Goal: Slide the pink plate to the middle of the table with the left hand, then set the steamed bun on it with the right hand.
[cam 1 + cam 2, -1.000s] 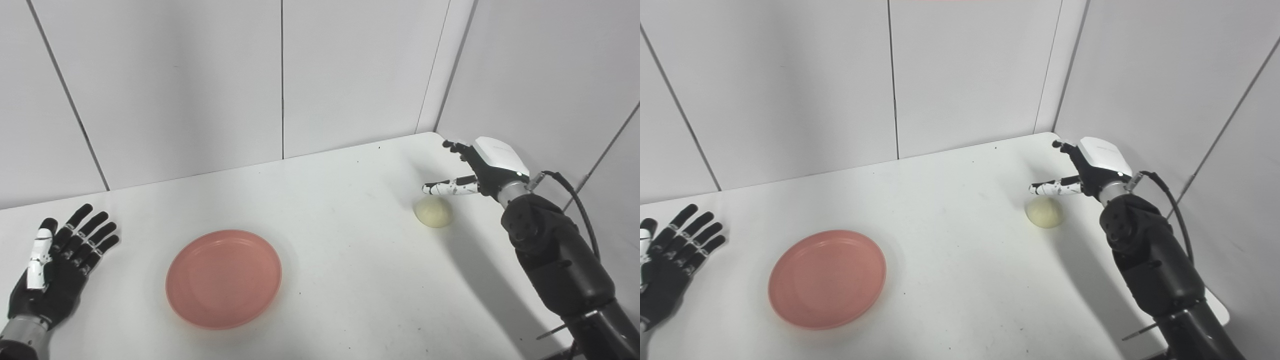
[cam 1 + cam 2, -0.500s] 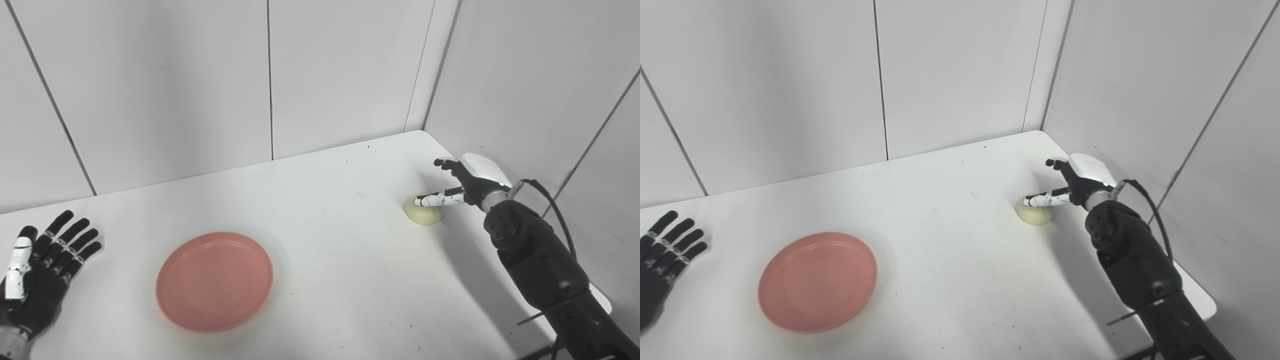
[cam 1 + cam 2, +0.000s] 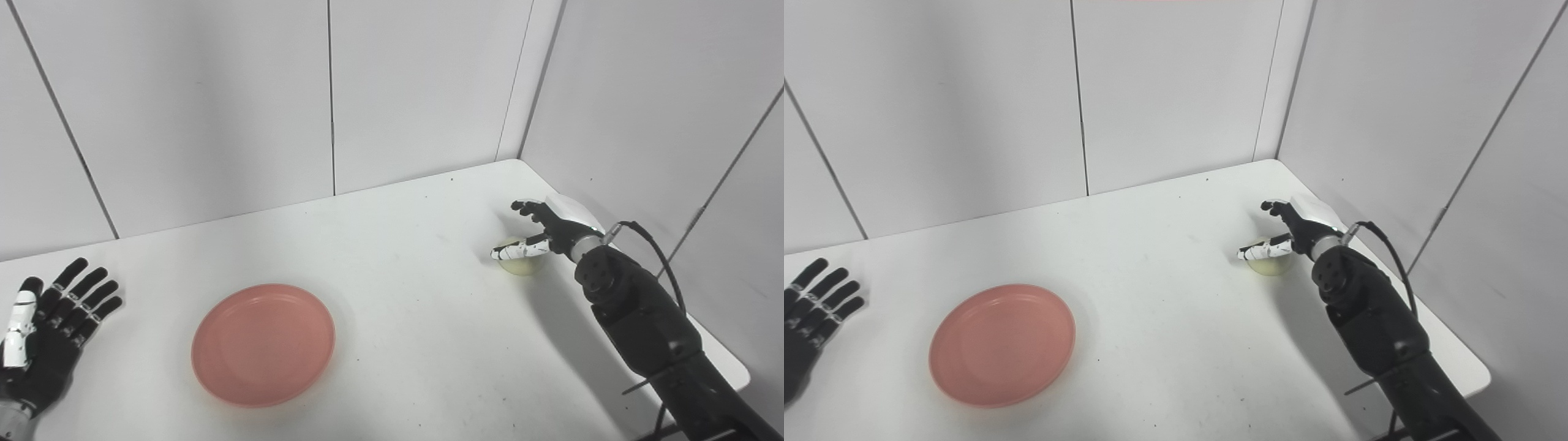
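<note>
The pink plate (image 3: 263, 343) lies flat on the white table (image 3: 416, 343), left of centre and near the front. The pale steamed bun (image 3: 522, 264) sits at the right, near the side wall. My right hand (image 3: 545, 229) is open and hangs right over the bun, with the thumb across its near top and the fingers spread behind it; the fingers are not closed on it. The hand hides only part of the bun. My left hand (image 3: 46, 334) is open, palm up, fingers spread, at the far left table edge, well apart from the plate.
Grey panel walls close the table at the back and the right. The table's right front corner (image 3: 738, 373) is close under my right arm. A black cable (image 3: 658, 251) loops off the right wrist.
My right hand has come down and leftward over the bun, now covering part of it. The camera shifted a little right early on. My left hand and the plate have stayed put.
</note>
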You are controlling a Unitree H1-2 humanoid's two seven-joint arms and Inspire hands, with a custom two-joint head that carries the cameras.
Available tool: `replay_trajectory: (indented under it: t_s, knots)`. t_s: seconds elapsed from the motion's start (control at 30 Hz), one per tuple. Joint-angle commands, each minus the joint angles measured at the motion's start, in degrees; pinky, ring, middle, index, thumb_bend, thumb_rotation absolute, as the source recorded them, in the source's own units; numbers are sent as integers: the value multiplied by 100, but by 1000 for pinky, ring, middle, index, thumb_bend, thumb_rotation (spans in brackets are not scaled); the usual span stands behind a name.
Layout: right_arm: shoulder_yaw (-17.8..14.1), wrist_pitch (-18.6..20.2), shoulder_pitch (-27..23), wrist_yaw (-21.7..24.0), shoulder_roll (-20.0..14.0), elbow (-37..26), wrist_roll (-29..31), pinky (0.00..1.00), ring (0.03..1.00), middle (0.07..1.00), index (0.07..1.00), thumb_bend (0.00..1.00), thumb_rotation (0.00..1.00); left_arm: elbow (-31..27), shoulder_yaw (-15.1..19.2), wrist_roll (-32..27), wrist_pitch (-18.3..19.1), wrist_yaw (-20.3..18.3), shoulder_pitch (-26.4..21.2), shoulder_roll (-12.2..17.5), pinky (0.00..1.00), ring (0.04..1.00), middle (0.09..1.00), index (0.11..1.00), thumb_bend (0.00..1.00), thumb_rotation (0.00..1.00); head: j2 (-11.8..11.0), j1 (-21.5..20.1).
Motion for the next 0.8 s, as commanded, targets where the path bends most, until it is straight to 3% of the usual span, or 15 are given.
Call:
replay_trajectory:
  t_s: [0.0, 0.23, 0.3, 0.37, 0.53, 0.63, 0.77]
  knots:
    - [-91, 59, -213, -6, -145, -119, 20, 758, 860, 878, 857, 974, 428, 446, -77, 249, 465, 221, 496, 34, 839, 834, 849, 858, 612, 854, 19, 4]
    - [-193, 70, -293, 337, -68, -8, -151, 707, 822, 855, 864, 988, 334, 368, -89, 266, 487, 243, 516, 43, 811, 814, 830, 843, 615, 853, 54, -17]
    - [-223, 70, -316, 418, -54, 54, -228, 643, 769, 826, 863, 999, 334, 368, -93, 265, 481, 227, 516, 49, 809, 815, 833, 846, 623, 846, 60, -23]
    - [-235, 69, -319, 537, -66, 63, -265, 511, 617, 704, 868, 1000, 332, 302, -95, 263, 523, 260, 535, 45, 813, 816, 835, 849, 628, 840, 75, -35]
    - [-181, 70, -341, 907, -146, 68, -469, 545, 652, 750, 864, 1000, 363, 235, -112, 268, 547, 281, 557, 57, 822, 820, 838, 854, 627, 846, 108, -44]
    - [-266, 71, -385, 1202, -103, 65, -630, 505, 588, 703, 855, 1000, 355, 244, -118, 265, 542, 276, 551, 65, 829, 823, 840, 857, 624, 850, 116, -46]
    - [-362, 71, -438, 1499, -43, 56, -890, 504, 587, 702, 849, 1000, 343, 255, -119, 256, 546, 276, 542, 70, 825, 823, 840, 856, 619, 857, 125, -47]
